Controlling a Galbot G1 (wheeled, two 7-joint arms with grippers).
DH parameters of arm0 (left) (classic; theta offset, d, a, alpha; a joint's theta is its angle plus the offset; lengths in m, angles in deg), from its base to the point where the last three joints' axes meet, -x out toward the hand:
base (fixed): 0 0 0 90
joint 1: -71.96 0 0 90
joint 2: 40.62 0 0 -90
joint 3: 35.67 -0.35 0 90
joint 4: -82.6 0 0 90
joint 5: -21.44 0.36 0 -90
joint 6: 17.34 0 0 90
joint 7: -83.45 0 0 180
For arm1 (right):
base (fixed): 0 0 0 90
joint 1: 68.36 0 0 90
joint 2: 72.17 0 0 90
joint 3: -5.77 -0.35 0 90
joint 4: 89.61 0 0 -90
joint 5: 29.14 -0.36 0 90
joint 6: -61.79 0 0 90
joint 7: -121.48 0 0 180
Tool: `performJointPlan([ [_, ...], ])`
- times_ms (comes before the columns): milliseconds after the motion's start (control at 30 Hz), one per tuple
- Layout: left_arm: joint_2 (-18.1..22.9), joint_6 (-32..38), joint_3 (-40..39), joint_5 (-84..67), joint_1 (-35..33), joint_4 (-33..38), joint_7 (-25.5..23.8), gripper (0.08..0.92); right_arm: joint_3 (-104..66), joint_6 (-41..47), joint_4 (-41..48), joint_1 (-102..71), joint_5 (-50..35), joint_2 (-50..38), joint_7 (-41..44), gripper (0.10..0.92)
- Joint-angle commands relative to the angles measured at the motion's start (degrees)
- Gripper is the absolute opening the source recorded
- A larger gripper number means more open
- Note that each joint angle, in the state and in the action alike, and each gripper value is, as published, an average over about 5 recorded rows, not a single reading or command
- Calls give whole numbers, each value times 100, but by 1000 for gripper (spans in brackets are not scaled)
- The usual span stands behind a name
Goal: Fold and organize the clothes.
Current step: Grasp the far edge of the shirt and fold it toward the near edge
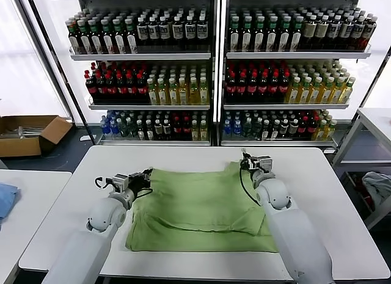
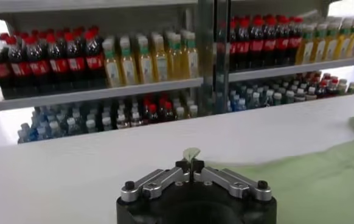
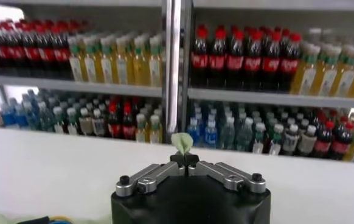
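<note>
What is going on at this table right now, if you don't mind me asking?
The robot is folding a green shirt spread on the white table. The left gripper pinches the shirt's far left corner, and the right gripper pinches its far right corner; each wrist view shows a bit of green fabric clamped between shut fingers. The shirt is already partly folded, with a layer doubled over on its right side. Shelves of bottles stand behind the table.

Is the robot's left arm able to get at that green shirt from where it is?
Yes, it seems so: the left gripper is already at the far left corner of the green shirt, shut on a pinch of its fabric. Nothing lies between. The right gripper pinches the far right corner likewise.
</note>
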Motion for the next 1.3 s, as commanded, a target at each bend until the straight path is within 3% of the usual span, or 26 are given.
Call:
performJointPlan([
  [33, -170, 151, 300, 35, -812, 938, 9, 87, -293, -10, -1397, -941, -20, -91, -112, 108],
  [567, -123, 277, 550, 368, -1973, 1905, -58, 87, -1525, 119, -2987, -2941, -151, -213, -454, 108],
  [1000, -195, 391, 697, 600, -2844, 2457, -142, 87, -1822, -73, -3360, -3989, -12, -196, -411, 108],
  [1300, -83, 499, 696, 862, -2988, 2165, -287, 87, -1510, -348, -3126, -4287, 321, -32, -468, 108],
])
